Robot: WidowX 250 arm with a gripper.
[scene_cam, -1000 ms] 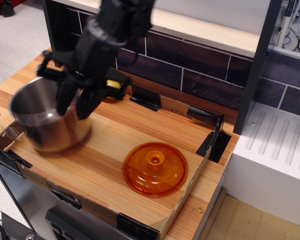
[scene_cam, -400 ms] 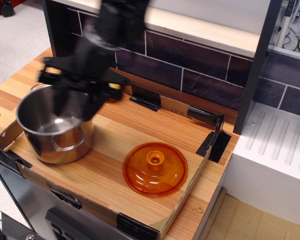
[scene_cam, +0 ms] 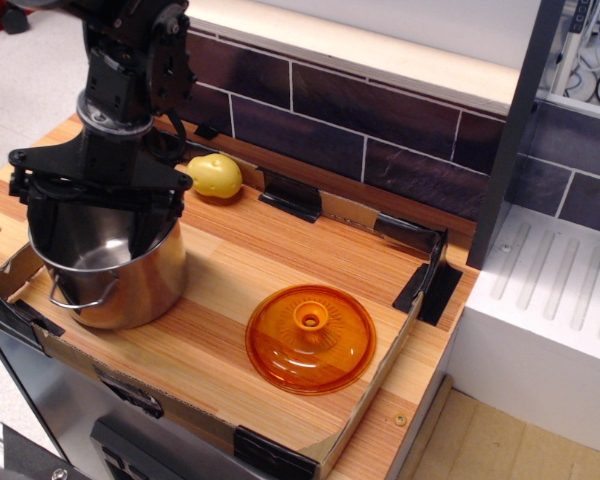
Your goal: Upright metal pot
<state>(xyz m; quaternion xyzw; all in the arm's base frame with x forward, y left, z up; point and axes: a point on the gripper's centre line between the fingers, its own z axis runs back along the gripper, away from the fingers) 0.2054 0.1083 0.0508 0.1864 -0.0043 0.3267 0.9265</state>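
**Pot standing upright at the left front**

The metal pot is sitting upright on the wooden table, mouth up, left of the orange lid. My gripper is reaching down into the pot, fingers spread wide, gripping nothing. A yellow fruit is lying behind.

The metal pot stands upright left of the lid, gripper reaching into it.

You are now seeing the pot standing upright on the bench, where a second ago it was tilting in the air. The arm is shifting left, its fingers spreading inside the rim, uncovering a yellow fruit behind it.
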